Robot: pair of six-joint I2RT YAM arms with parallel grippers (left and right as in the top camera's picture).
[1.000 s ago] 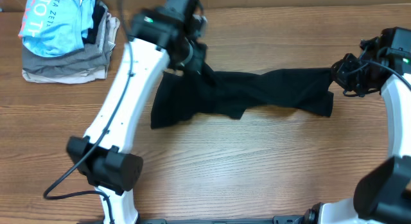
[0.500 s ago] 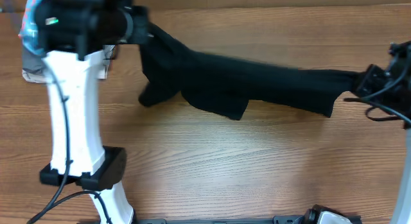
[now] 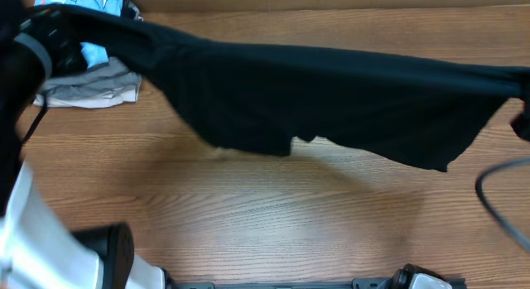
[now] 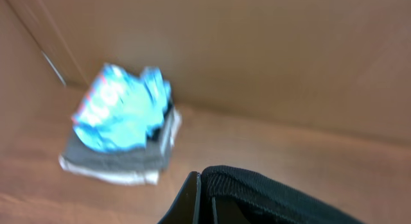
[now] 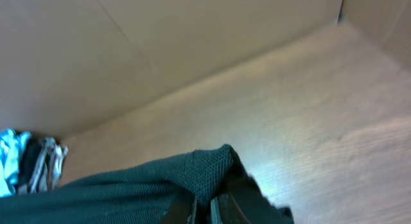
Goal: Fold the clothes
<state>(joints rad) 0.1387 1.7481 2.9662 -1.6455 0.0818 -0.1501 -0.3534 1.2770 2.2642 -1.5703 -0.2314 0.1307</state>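
Fabric of the plain black soft short-sleeved shirt [image 3: 331, 98] spans between both grippers above the wooden table [image 3: 273, 214]. The left gripper [image 4: 202, 193] clamps one end, the right gripper [image 5: 204, 208] the other; a light blue shirt [image 4: 122, 115] lies beyond the left gripper.

The shirt [image 3: 331, 98] is soft black cloth, matt, with a fine knit weave seen close up. The table [image 3: 273, 223] is grained wood with a faint sheen. The back wall [image 4: 270, 51] looks like plain matt cardboard. The left gripper [image 4: 204, 199] seems smooth dark plastic, though it is blurred. The pile [image 3: 95, 89] is soft folded cloth.
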